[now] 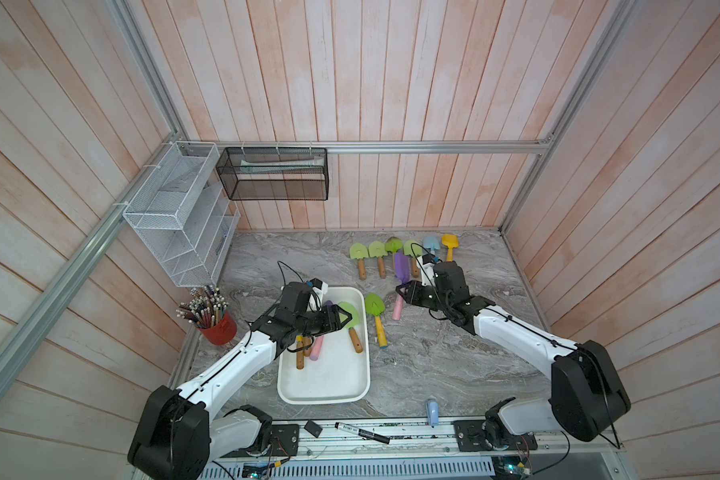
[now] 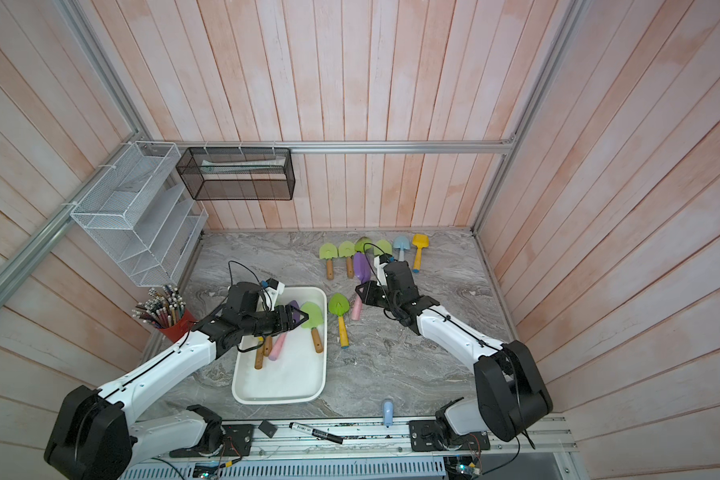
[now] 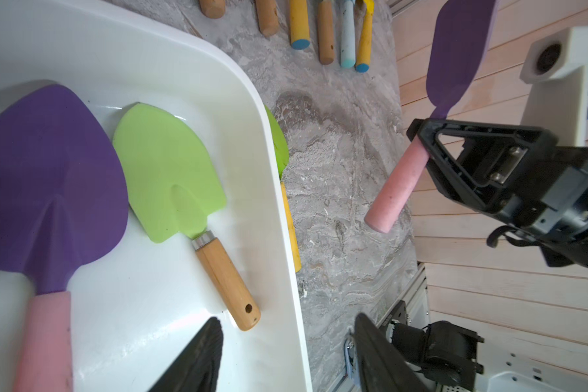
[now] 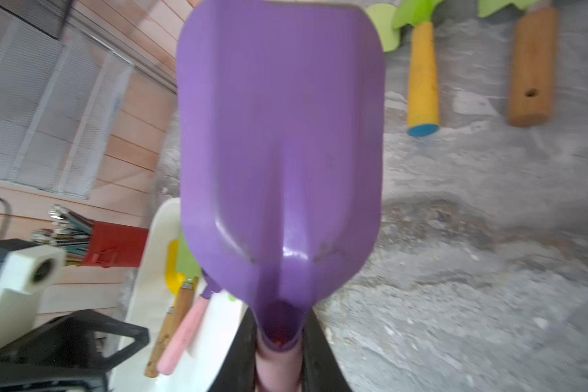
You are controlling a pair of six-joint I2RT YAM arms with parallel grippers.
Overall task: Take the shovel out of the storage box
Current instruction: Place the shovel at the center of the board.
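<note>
The white storage box (image 1: 325,401) (image 2: 275,401) sits front-left on the marble table. Inside lie a green shovel with a wooden handle (image 1: 352,328) (image 3: 170,173), a purple shovel with a pink handle (image 1: 319,347) (image 3: 51,183), and more wooden handles under my left arm. My left gripper (image 1: 348,318) (image 3: 287,320) hovers open over the box's right side, holding nothing. Right of the box, above the table, my right gripper (image 1: 400,291) (image 4: 279,339) is shut on the pink handle of another purple shovel (image 1: 400,266) (image 4: 279,135), blade pointing to the back wall.
A green shovel with a yellow handle (image 1: 376,311) lies just right of the box. Several shovels (image 1: 391,249) line the back edge. A red cup of pencils (image 1: 219,328), white wire rack (image 1: 179,216) and black mesh basket (image 1: 273,174) are at left; a marker (image 1: 362,432) lies in front.
</note>
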